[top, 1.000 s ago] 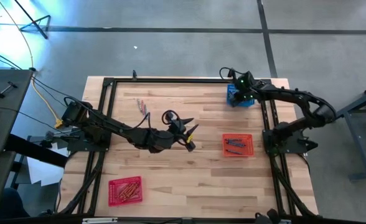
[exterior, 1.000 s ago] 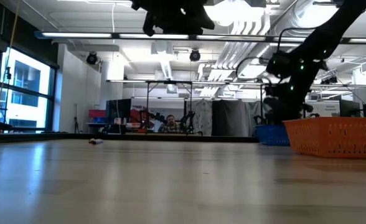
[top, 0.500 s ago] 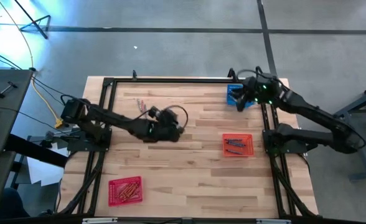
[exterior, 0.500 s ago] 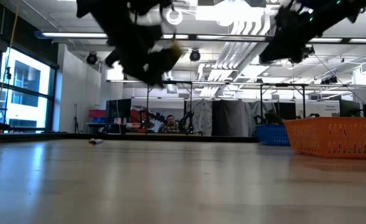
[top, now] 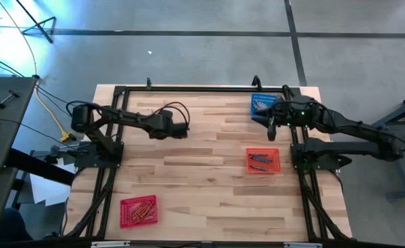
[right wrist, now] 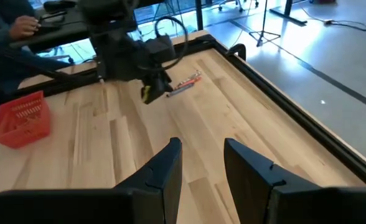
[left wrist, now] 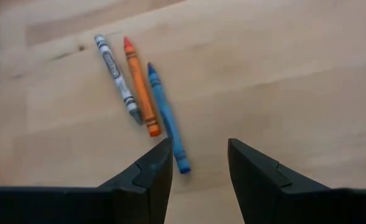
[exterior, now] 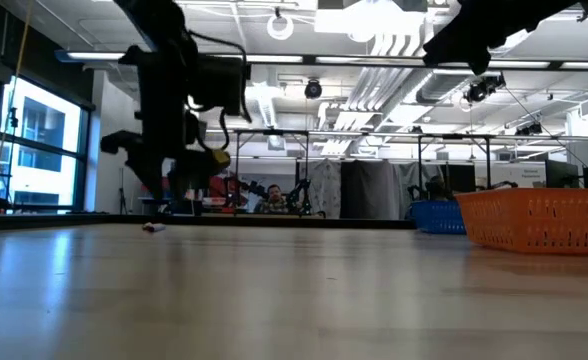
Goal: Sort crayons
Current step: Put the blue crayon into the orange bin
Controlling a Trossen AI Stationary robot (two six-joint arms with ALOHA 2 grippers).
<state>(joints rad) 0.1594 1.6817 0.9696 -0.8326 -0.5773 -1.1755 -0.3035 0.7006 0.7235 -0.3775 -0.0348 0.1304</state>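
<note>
Three loose crayons lie on the bare wood ahead of my left gripper: a grey one, an orange one and a blue one, side by side and almost parallel, the grey and orange touching at their near ends. The blue crayon's near end sits just beside my left finger, slightly inside the gap between my fingers. My left fingers stand apart with clear wood showing between them; they hold nothing and touch nothing that I can see. From above, this gripper hovers over the far-left part of the table, and I think the small cluster of crayons is largely hidden under it there, though I cannot be sure at that scale.

My right gripper hangs above the table's far-right side, close to the blue basket. Its fingers are parted as well, with nothing between them. Looking past them I see my left arm and the same loose crayons beyond it, well apart from this gripper.

More crayons lie sorted in baskets: greyish ones in the orange basket on the right, reddish ones in the red basket at the near left.
</note>
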